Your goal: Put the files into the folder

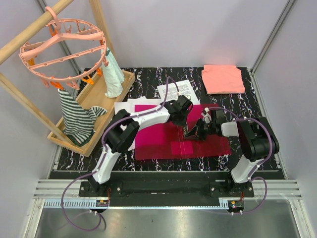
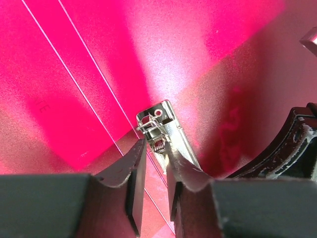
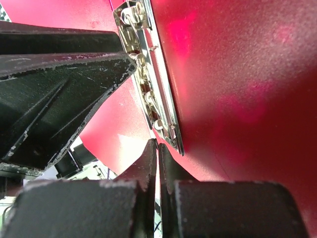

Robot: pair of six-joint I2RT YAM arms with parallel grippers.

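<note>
The dark red folder (image 1: 158, 144) lies open and flat mid-table. Its metal clip (image 2: 161, 116) runs along the inside near the spine and also shows in the right wrist view (image 3: 148, 64). The files, white printed sheets (image 1: 184, 88), lie on the table behind the folder, with another sheet (image 1: 123, 106) at its far left corner. My left gripper (image 1: 182, 115) is low over the folder, its jaws narrowly apart astride one end of the clip (image 2: 157, 144). My right gripper (image 1: 192, 133) is shut and empty, its tips at the other end of the clip (image 3: 157, 145).
A folded salmon-pink cloth (image 1: 223, 78) lies at the back right. A wooden tray (image 1: 99, 96) at the left holds a striped garment (image 1: 74, 116) and socks hanging from a pink round hanger (image 1: 62, 44) on a wooden frame.
</note>
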